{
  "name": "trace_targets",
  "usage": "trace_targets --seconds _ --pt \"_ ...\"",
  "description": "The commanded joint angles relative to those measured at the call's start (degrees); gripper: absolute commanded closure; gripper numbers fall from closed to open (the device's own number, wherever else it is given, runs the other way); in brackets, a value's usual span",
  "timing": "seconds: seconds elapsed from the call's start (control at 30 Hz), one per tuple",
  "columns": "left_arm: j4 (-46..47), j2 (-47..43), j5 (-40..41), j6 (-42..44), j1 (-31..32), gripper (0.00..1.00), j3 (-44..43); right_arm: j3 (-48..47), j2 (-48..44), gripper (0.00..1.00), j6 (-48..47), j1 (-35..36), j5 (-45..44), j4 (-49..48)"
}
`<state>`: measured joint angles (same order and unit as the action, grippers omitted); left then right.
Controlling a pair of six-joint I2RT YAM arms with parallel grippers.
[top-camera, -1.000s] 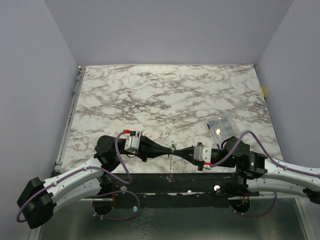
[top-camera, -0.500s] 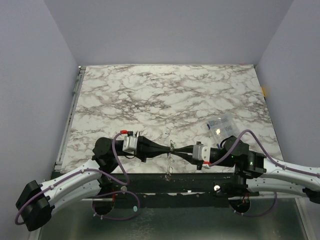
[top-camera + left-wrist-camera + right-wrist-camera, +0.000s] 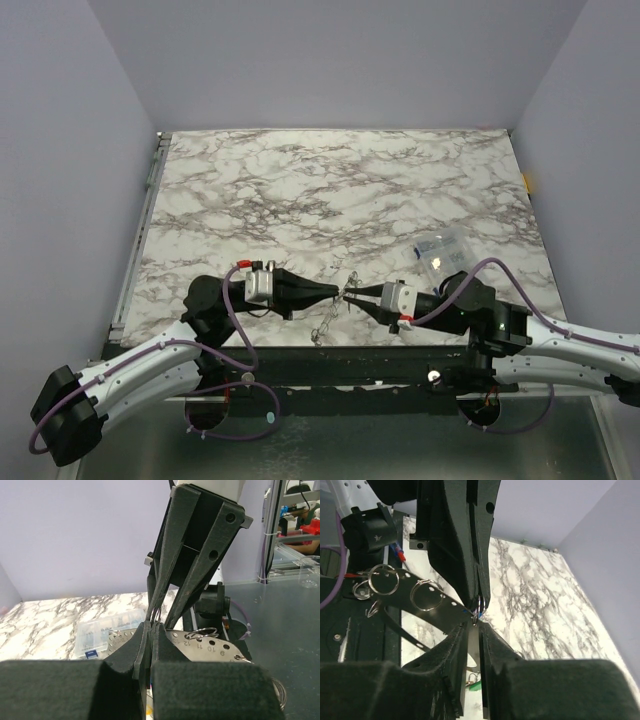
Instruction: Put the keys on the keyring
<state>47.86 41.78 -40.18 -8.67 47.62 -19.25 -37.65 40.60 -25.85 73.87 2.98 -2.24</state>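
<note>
Right wrist | keyring (image 3: pixel 479 607) in left claw (image 3: pixel 479 598) tips | right claw (image 3: pixel 474 629) just below

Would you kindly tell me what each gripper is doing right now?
Left gripper: shut on the keyring.
Right gripper: jaws slightly open, holding nothing that shows.

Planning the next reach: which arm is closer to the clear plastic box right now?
Right. The right gripper and its wrist lie just near-left of the clear plastic box; the left gripper meets it tip to tip, farther left.
</note>
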Motion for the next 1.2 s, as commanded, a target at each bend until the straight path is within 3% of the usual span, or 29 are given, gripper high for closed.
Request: trace_targets --seconds 0.0,0.17,0.3,0.57,0.83,1.17 --pt "1.7 -0.8 2.0 0.9 -0.3 1.0 0.3 -2.8 -0.2 0.73 0.8 0.3 -2.6 4.4" --pt "0.4 -0.5 1.7 1.8 -0.4 1.0 0.0 -7.0 1.6 0.53 1.9 0.3 -4.3 11.8" --pt "-1.0 -0.3 1.6 2.8 -0.4 1.0 -0.2 -10.4 3.3 0.47 3.4 0.4 -4.5 17.5" --pt "-3.4 0.0 1.1 4.1 -0.4 1.0 -0.7 -16.1 7.4 0.49 5.5 0.3 -4.9 24.7" --pt "-5.5 0.0 0.7 5.2 -0.4 1.0 -1.0 -16.9 8.9 0.6 5.2 0.3 -5.5 25.5" --pt "-6.1 0.7 -0.3 5.1 -0.3 1.0 -1.2 -16.6 9.9 0.61 4.3 0.3 -7.4 24.1"
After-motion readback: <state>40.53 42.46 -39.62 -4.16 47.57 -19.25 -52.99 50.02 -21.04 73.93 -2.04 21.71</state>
